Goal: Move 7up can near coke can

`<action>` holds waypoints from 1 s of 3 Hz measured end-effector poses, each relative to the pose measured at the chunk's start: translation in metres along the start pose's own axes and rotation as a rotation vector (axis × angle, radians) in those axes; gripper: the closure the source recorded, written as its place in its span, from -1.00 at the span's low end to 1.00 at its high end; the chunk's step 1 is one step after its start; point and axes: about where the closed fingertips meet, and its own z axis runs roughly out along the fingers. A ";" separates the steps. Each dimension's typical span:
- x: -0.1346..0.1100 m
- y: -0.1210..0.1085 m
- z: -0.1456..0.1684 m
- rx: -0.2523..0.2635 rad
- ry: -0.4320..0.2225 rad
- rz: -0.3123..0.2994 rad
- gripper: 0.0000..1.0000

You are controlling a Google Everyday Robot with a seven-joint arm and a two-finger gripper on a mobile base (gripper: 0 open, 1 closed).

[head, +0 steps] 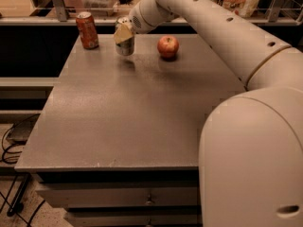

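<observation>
1. The 7up can (126, 47) is showing a silvery body with unreadable lettering, and is hanging near the coke can (87, 30), to its right.
2. The tool (123, 34) is clamping the 7up can's upper part, just above the surface (118, 117).
3. The coke can is standing upright, red-orange and silver-topped.

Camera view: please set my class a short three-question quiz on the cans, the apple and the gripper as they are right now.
1. Fill in: the gripper, over the far end of the table, has its jaws shut on the ___.
2. Which is between the coke can and the apple? A) the 7up can B) a bowl C) nothing
3. True or false: the 7up can touches the coke can.

Key: 1) 7up can. 2) A. 3) False, there is a clear gap between them.
</observation>
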 end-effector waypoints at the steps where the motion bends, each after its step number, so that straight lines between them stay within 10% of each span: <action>1: -0.005 0.000 0.019 -0.003 -0.013 0.020 1.00; 3: -0.019 0.011 0.043 -0.009 0.001 -0.005 1.00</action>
